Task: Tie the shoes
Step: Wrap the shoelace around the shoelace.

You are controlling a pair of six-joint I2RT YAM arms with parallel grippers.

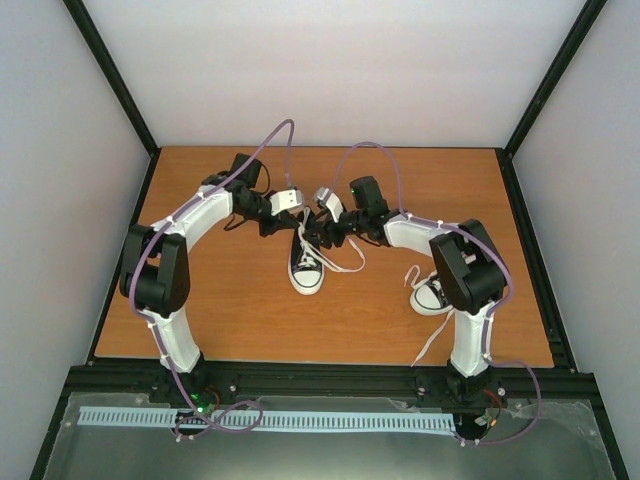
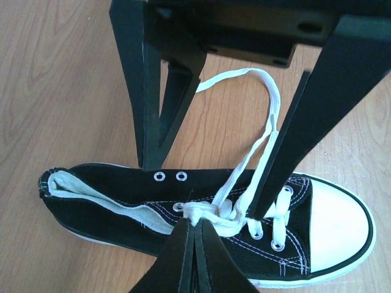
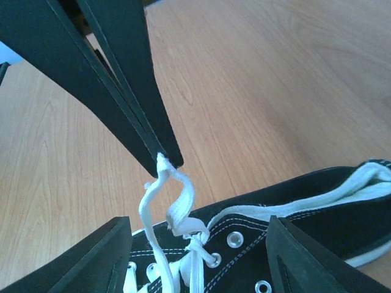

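Note:
One of the shoes (image 1: 306,268), black canvas with a white toe cap, lies mid-table with its toe toward the arms. My left gripper (image 2: 197,221) is shut on a bunch of white lace (image 2: 211,210) at the top eyelets. From there a lace loop (image 2: 272,104) arcs up across the wood. In the right wrist view the same pinched lace (image 3: 181,194) rises from the crossing. My right gripper (image 3: 198,235) stands open, its fingers (image 3: 91,256) straddling the lace without touching it. The other shoe (image 1: 430,296) sits at the right, half hidden by the right arm.
The wooden table (image 1: 220,310) is bounded by black frame rails and white walls. Loose laces from the right shoe trail toward the near edge (image 1: 432,345). Both arms arch inward and meet over the centre shoe.

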